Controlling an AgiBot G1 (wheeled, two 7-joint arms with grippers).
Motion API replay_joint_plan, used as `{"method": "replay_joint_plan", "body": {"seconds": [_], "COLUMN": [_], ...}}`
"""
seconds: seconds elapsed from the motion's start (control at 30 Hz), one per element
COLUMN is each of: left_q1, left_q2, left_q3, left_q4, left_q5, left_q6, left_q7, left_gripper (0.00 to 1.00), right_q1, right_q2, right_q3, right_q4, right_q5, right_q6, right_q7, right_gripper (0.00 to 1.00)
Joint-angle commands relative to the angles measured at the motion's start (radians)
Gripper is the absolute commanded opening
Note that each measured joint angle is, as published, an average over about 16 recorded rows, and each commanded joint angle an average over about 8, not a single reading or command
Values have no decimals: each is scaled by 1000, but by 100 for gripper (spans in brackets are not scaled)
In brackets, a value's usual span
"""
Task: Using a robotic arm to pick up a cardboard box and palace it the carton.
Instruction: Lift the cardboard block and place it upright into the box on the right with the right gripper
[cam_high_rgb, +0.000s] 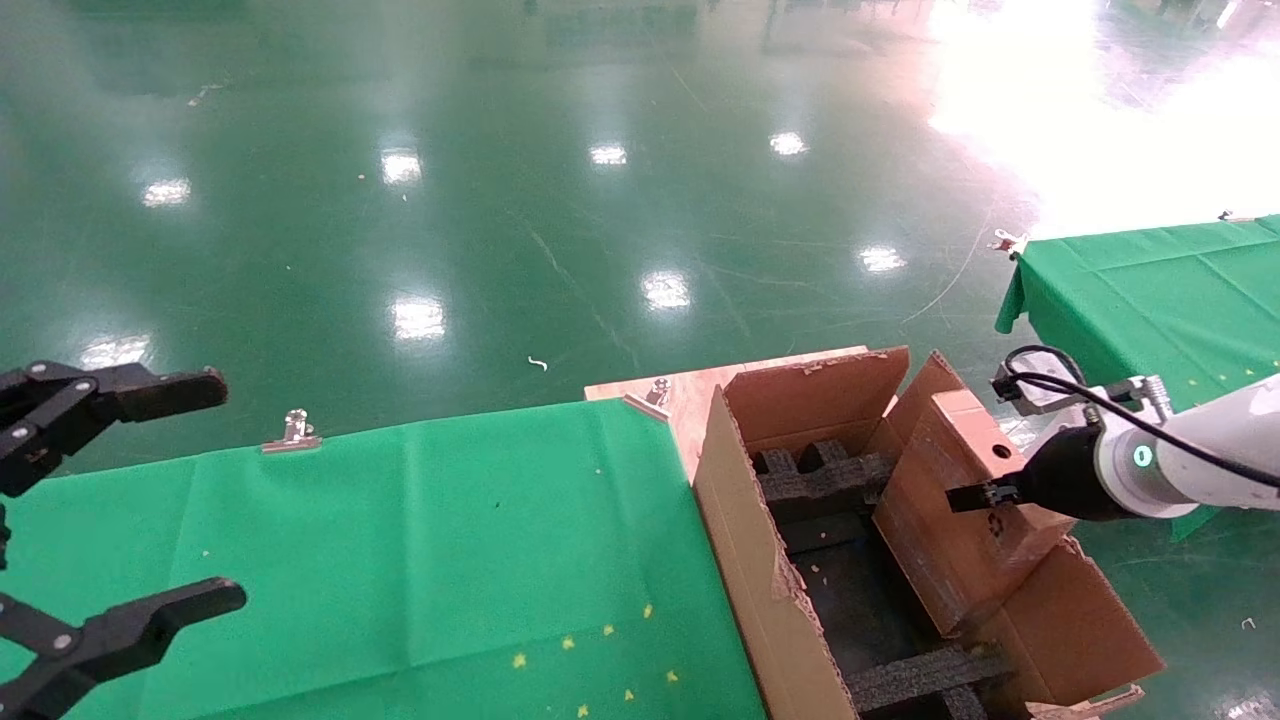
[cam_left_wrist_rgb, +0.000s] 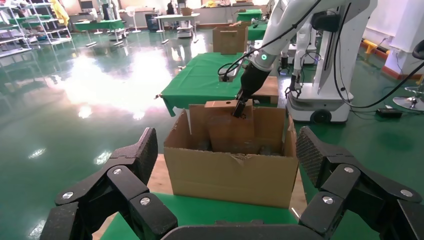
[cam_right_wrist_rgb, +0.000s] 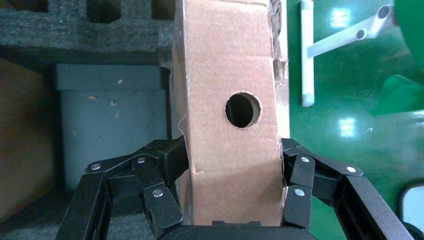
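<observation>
Brown carton (cam_high_rgb: 760, 560) contains pincer-held cardboard box (cam_high_rgb: 950, 520).

floor (cam_high_rgb: 500, 200): glossy green, lamp glare | tables (cam_high_rgb: 1150, 290): green cloth | shelving (cam_left_wrist_rgb: 30, 25): far wall

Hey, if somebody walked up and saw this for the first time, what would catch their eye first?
Most striking is the small flat brown cardboard box with a round hole, clamped in the right hand and tilted partly down into the large brown corrugated carton with black foam inserts. The black left hand hangs open over the green-covered table. Behind everything spreads a glossy green floor.
</observation>
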Motion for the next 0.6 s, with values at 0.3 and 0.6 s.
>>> {"method": "replay_joint_plan", "body": {"seconds": [0.3,0.6], "left_q1": [0,0], "left_q2": [0,0], "left_q3": [0,0], "left_q4": [0,0], "left_q5": [0,0], "left_q6": [0,0], "left_q7": [0,0], "left_gripper": [100,100], "right_q1": [-46,-103], "right_q2": [-30,-55], "right_q3": [-15,-33], "right_q4": [-4,-33], "right_q5": [-45,-75], "right_q6": [38,83], "right_q7": [54,95], "right_gripper": [0,0]}}
